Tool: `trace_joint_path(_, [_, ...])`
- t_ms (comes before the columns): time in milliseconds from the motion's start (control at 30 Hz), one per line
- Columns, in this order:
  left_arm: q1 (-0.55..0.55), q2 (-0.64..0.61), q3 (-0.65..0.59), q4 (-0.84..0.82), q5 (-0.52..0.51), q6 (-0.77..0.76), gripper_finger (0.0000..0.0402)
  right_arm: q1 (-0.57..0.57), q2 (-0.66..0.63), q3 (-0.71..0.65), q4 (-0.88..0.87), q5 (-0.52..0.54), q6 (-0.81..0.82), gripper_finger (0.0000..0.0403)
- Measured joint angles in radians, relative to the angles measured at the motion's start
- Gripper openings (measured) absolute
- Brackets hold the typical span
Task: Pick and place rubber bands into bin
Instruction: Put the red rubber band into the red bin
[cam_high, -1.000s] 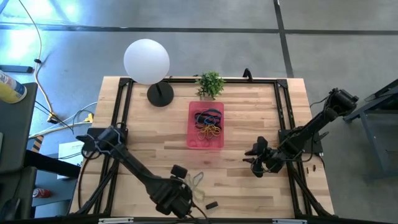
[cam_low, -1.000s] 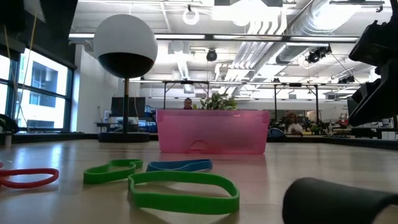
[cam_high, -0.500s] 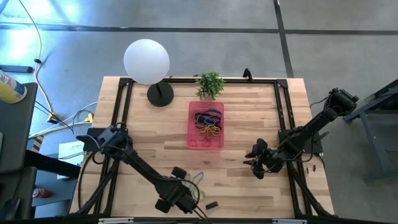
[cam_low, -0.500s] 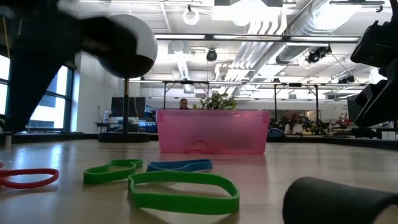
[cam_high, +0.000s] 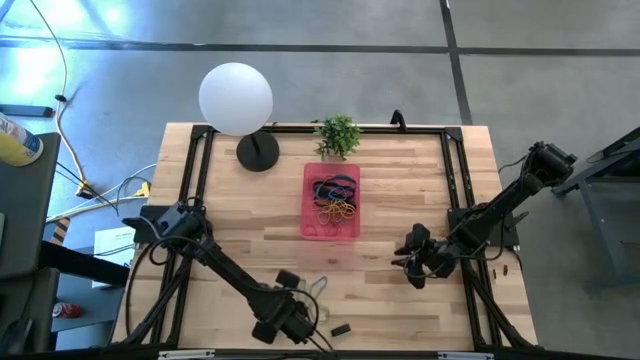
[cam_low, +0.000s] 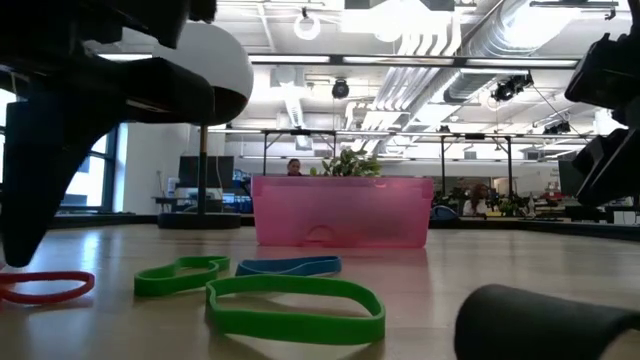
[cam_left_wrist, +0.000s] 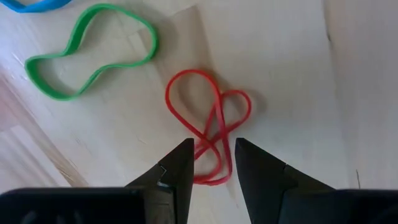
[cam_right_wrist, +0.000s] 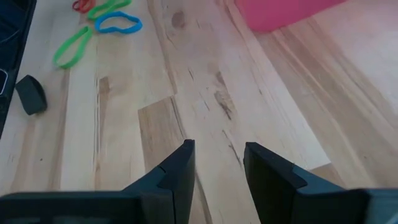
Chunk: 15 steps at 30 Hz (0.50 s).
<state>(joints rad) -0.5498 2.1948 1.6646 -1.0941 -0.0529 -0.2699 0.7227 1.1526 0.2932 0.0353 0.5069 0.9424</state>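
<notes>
The wooden desk (cam_high: 400, 180) is filling the middle of the high view, with the pink bin (cam_high: 331, 202) sitting at its centre and holding a tangle of rubber bands (cam_high: 334, 198). The left end effector (cam_high: 298, 322) is hovering at lower centre, its fingers (cam_left_wrist: 177, 174) spread either side of a red band (cam_left_wrist: 208, 124) without pinching it. The right end effector (cam_high: 408, 262) is waiting right of centre, spread and holding nothing; green (cam_low: 295, 308) and blue (cam_low: 288, 266) bands are lying loose at the low view's lower left.

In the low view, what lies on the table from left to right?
Red rubber band → small green rubber band → blue rubber band above the large green rubber band → bin behind them → dark block at the right.
</notes>
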Motion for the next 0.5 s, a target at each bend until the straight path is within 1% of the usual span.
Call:
trace_joint_path(200, [-0.001, -0.002, -0.010, 0.022, -0.018, 0.007, 0.0106, 0.000, 0.000, 0.000, 0.000, 0.036, 0.000, 0.0129])
trace_joint_path(400, [0.000, -0.002, -0.025, 0.027, -0.014, 0.004, 0.0104, 0.000, 0.000, 0.000, -0.001, 0.044, 0.000, 0.0129])
trace_joint_path(500, [0.000, -0.002, -0.025, 0.027, -0.003, 0.010, 0.0083, 0.000, 0.000, 0.000, -0.001, 0.044, -0.005, 0.0129])
